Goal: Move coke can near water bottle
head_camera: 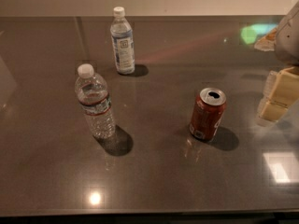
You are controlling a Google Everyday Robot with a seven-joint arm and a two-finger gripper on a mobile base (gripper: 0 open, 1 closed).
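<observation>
Standing upright on the dark table (pixel 159 181) is the coke can (pixel 208 115) — red, silver top, mouth open. The gripper (pixel 276 97) hangs at the right edge, apart from the can — it is spread open.

The dark tabletop (pixel 154 181) is occupied by the water bottle (pixel 96 104), a slimmer bottle (pixel 123 43) and the coke can (pixel 207 115), all stood upright and apart. The gripper (pixel 270 97) is held over its right edge.
</observation>
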